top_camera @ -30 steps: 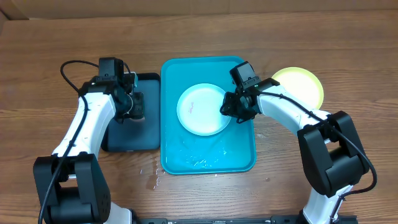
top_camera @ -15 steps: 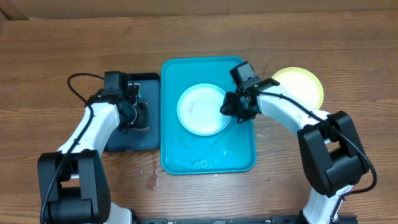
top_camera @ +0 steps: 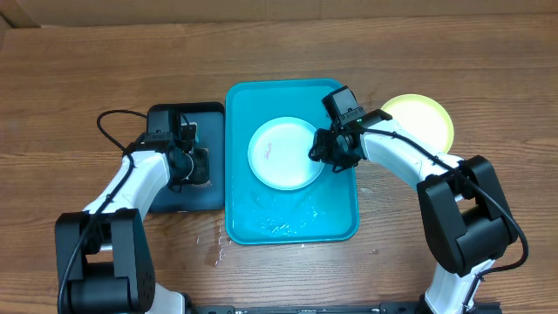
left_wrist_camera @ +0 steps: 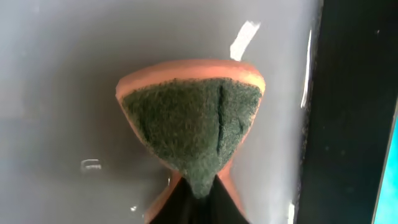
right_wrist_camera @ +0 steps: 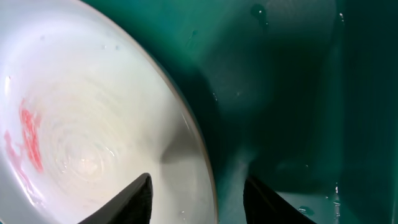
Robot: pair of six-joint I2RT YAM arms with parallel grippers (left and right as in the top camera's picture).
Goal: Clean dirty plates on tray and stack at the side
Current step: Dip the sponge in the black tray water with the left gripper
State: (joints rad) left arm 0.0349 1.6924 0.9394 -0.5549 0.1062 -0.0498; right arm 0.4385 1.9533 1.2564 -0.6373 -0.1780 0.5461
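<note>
A pale plate [top_camera: 281, 153] lies in the turquoise tray [top_camera: 292, 234]. My right gripper [top_camera: 324, 150] stands open at its right rim. In the right wrist view one finger is over the plate [right_wrist_camera: 93, 112] and the other over the tray floor [right_wrist_camera: 292, 93], with the rim between them; a red smear [right_wrist_camera: 30, 137] marks the plate. A yellow-green plate [top_camera: 423, 118] rests on the table to the right of the tray. My left gripper [top_camera: 193, 166] is over the dark tray [top_camera: 170, 196], shut on an orange sponge [left_wrist_camera: 189, 121] with a green scouring face, pinched at its middle.
Water pools on the turquoise tray's front part [top_camera: 279, 222], and drops lie on the wooden table [top_camera: 214, 249] by its front left corner. The dark tray sits right against the turquoise tray's left side.
My left arm has shifted a little toward the front of the dark tray with the sponge. The right arm and the pale plate have not moved.
</note>
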